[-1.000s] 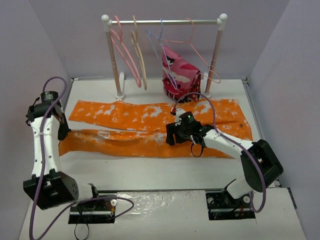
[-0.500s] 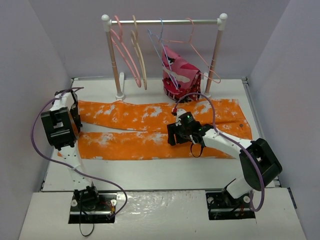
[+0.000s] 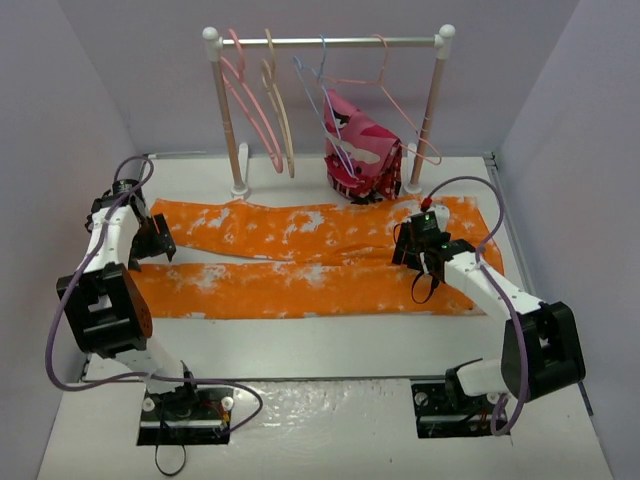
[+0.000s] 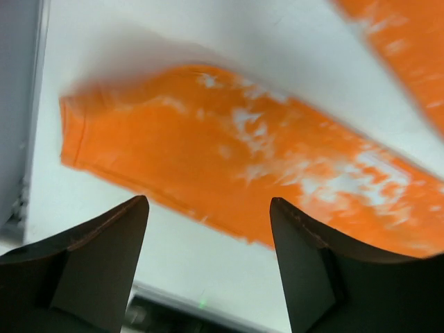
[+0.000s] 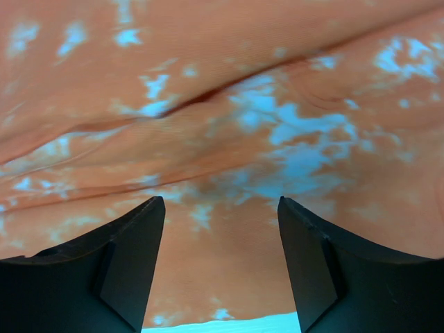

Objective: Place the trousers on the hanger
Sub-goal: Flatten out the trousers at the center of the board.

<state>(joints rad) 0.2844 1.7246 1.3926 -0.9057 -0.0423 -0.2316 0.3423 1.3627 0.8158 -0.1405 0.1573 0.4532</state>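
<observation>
**Both My Grippers Were Open Above the Trousers**

The trousers lay flat on the white table. They were orange with white blotches. The two legs ran out to the left, side by side, and the top part lay on the right.

My left gripper was over the left ends of the legs. Its fingers were spread apart and nothing was between them. Under it I saw the end of one leg and some bare table.

My right gripper hung over the top part of the trousers, close to the cloth. Its fingers were spread too, with nothing in them.

The hanger was bright pink. It hung near the left end of the rack at the back, well apart from the trousers. A beige hanger hung just beside it.
</observation>
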